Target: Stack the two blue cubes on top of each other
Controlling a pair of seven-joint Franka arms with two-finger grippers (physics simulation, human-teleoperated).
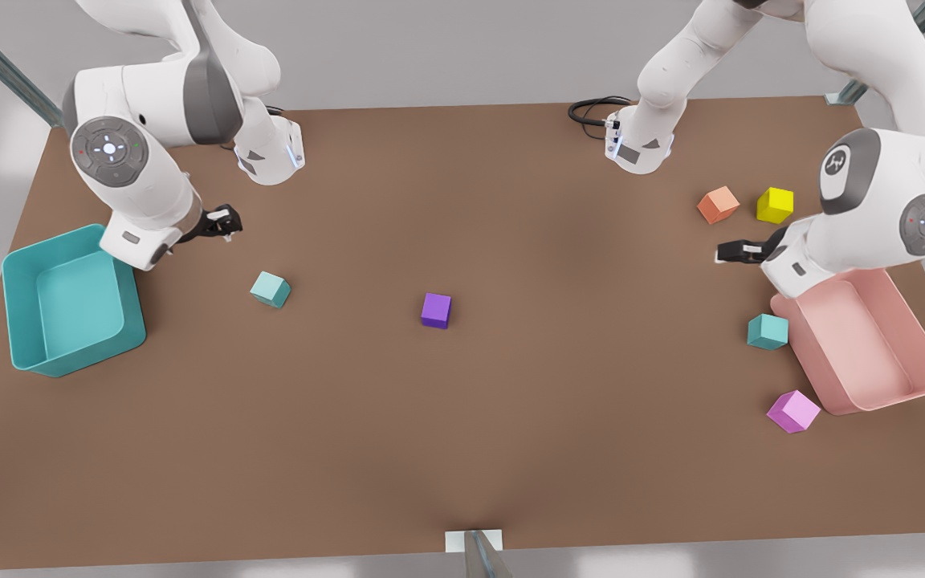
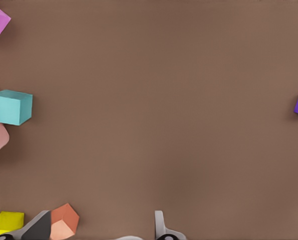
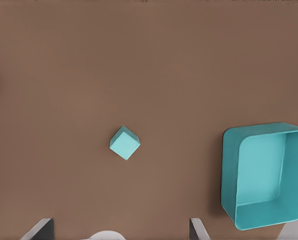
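Note:
One blue cube (image 1: 270,289) lies on the brown table toward the front view's left, a short way from the teal bin; the right wrist view shows it too (image 3: 124,142). My right gripper (image 1: 226,221) hovers open above and behind it, apart from it. The other blue cube (image 1: 768,331) rests against the pink bin at the front view's right, and the left wrist view catches it as well (image 2: 10,107). My left gripper (image 1: 731,251) hangs open above the table behind that cube, holding nothing; both of its fingers (image 2: 160,224) show in the left wrist view.
A dark purple cube (image 1: 436,310) sits mid-table between the two blue cubes. A teal bin (image 1: 19,309) stands at the front view's left and a pink bin (image 1: 816,361) at its right. Orange (image 1: 718,204), yellow (image 1: 775,205) and pink (image 1: 792,411) cubes lie near the pink bin.

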